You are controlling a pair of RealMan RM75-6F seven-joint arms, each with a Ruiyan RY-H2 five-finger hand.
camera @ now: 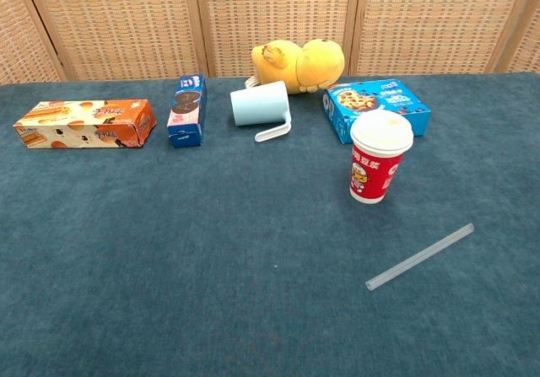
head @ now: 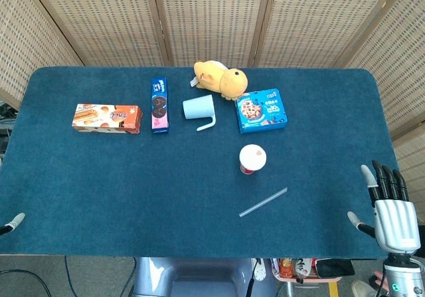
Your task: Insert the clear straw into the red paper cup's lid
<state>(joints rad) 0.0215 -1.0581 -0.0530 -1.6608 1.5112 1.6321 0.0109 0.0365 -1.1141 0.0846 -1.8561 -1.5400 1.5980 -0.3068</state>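
Clear straw (head: 263, 202) lies untouched near the table's (head: 99, 197) front edge, beside the red cup (head: 252, 159); our right hand (head: 392, 207), open and empty, must grasp it first.

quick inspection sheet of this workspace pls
surface: blue table cloth, flat
job's things: clear straw lying flat, nearer than the red cup; cup upright, lid on
clutter: orange snack box, dark blue cookie box, pale blue mug on its side, yellow plush toy, blue cookie box
hands: right hand open at table edge; left hand barely visible
cables: dark cables on the floor
surroundings: wicker screens
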